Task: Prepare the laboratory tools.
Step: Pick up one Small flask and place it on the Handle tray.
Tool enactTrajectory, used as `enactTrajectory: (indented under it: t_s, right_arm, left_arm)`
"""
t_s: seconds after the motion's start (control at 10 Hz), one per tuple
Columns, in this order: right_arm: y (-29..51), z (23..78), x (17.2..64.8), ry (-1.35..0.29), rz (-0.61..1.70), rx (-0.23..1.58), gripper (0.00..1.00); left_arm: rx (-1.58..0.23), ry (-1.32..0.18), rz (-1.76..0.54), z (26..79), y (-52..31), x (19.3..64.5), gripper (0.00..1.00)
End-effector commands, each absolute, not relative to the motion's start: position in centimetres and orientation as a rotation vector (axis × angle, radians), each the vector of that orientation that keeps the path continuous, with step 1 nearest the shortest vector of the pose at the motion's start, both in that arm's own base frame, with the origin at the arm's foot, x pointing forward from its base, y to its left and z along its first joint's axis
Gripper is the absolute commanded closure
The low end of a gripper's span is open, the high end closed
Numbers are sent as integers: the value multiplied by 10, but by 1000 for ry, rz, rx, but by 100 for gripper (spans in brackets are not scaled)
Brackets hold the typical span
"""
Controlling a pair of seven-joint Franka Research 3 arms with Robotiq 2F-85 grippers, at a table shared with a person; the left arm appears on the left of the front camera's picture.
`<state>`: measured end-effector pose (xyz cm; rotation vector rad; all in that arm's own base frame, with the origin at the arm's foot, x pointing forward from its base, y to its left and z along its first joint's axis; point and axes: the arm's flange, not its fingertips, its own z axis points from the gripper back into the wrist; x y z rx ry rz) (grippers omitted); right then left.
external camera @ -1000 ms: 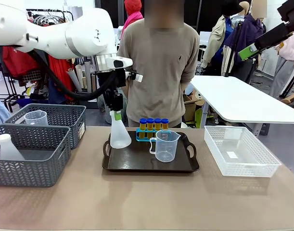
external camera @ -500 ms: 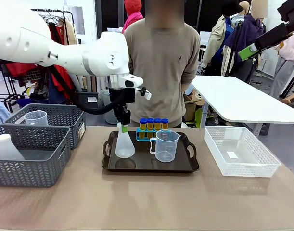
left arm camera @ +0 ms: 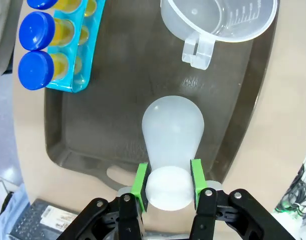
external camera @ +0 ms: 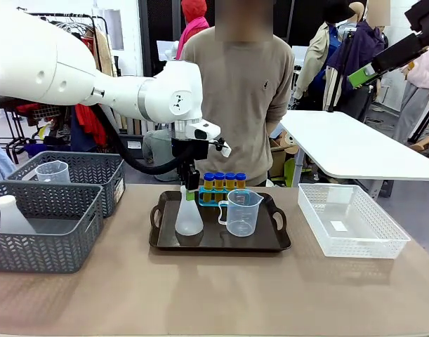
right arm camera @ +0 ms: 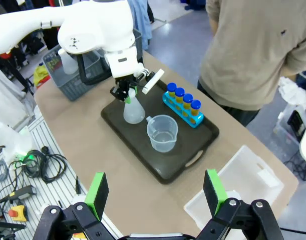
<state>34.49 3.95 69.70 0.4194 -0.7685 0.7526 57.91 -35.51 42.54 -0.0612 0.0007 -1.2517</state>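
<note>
My left gripper [external camera: 192, 191] is shut on the neck of the white translucent conical flask [external camera: 189, 219], which stands upright on the left part of the black tray [external camera: 270, 242]. In the left wrist view, green pads [left arm camera: 141, 181] clamp the flask neck [left arm camera: 168, 189] from both sides. The clear handled beaker [external camera: 242, 211] stands right of the flask. Behind them, the blue rack [external camera: 213, 198] holds amber tubes with blue caps [external camera: 225, 180]. My right gripper [right arm camera: 156, 192] hangs open high above the table, looking down on the tray [right arm camera: 193, 150], the flask [right arm camera: 133, 113] and the beaker [right arm camera: 163, 133].
Two grey mesh baskets [external camera: 74, 242] stand at the left; one holds another beaker [external camera: 53, 170], the other another flask [external camera: 10, 217]. A white basket [external camera: 351, 219] sits at the right. A person [external camera: 235, 98] stands behind the table's far edge.
My left gripper has carried the flask to the right and lowered it onto the tray beside the beaker. Nothing else moved.
</note>
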Motion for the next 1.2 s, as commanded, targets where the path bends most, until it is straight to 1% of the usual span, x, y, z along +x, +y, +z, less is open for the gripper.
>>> enactTrajectory:
  t_s: [0.0,0.4,0.5,0.9,1.0,1.1]
  right_arm:
    - [39,697,345,-771,756,427,0]
    - [39,697,345,-771,756,427,0]
    - [39,697,345,-771,756,427,0]
    - [39,697,345,-771,756,427,0]
    - [39,697,345,-771,756,427,0]
    - [39,697,345,-771,756,427,0]
  left_arm:
    - [-46,-6,-1253,427,-356,584,100]
    - [-38,-2,-1266,423,-360,583,100]
    - [-45,3,-1270,423,-360,583,90]
    - [-56,1,-1271,427,-362,579,11]
    - [-55,0,-1271,429,-362,577,0]
    - [-53,-3,-1273,431,-362,575,0]
